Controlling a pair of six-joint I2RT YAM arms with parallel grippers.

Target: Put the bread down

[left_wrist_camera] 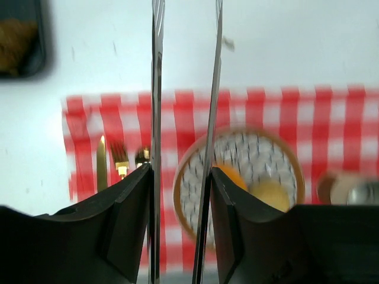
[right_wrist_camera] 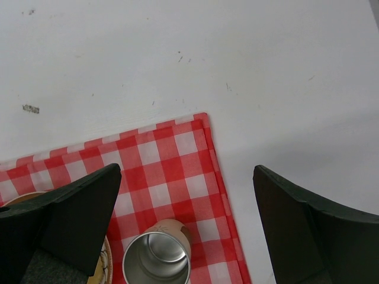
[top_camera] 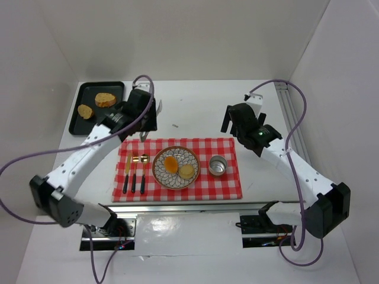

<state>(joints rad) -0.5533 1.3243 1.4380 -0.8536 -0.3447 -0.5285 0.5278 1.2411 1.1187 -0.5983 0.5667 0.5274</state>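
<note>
Two browned bread slices [top_camera: 105, 99] [top_camera: 86, 111] lie on a black tray [top_camera: 118, 87] at the far left. A patterned plate [top_camera: 176, 152] on the red checked cloth [top_camera: 225, 186] holds an orange piece [top_camera: 171, 164] and a pale yellow piece [top_camera: 187, 171]. My left gripper [top_camera: 148, 121] is shut on metal tongs [left_wrist_camera: 156, 89]. Their blades stand slightly apart with nothing between them, above the cloth's far left edge. In the left wrist view the plate [left_wrist_camera: 284, 163] lies beyond the blades. My right gripper [right_wrist_camera: 186, 177] is open and empty above the cloth's far right corner.
A gold knife, fork and spoon [top_camera: 134, 171] lie left of the plate. A metal cup [top_camera: 217, 165] stands right of it and also shows in the right wrist view [right_wrist_camera: 157, 257]. A rail [top_camera: 290, 109] runs along the right side.
</note>
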